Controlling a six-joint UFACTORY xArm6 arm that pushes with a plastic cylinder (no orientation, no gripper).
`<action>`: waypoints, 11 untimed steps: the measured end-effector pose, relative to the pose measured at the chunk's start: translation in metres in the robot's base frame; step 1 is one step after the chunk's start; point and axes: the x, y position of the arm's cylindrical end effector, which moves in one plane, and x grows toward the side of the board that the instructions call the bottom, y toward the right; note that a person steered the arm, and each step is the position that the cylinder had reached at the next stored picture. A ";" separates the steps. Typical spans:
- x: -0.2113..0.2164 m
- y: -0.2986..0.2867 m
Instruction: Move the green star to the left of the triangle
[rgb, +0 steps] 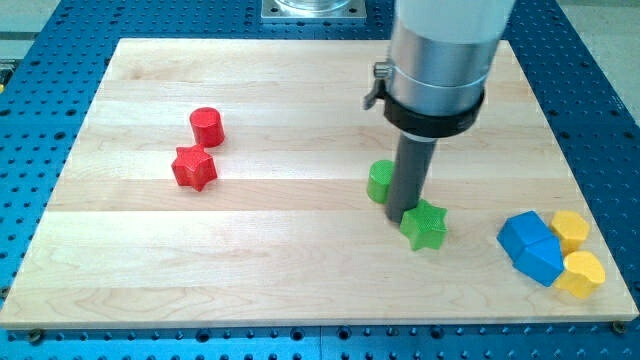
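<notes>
Green star (425, 224): small, bumpy, flat on wooden board (300, 280), touching my tip (396, 216) on its right; green cylinder (381, 181) just behind; grasping nothing.

Arm housing (440, 60) cut off by view's top edge. Rod hides right part of green block (379, 182), shape unclear. My tip (396, 220) meets green star (425, 224) at star's left edge; contact point hard to make out. Blue block (530, 246) near board's right edge overlaps two yellow blocks (572, 229) (584, 273); shapes uncertain.
</notes>
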 end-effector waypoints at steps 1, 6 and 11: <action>-0.002 -0.006; 0.027 0.030; 0.053 0.056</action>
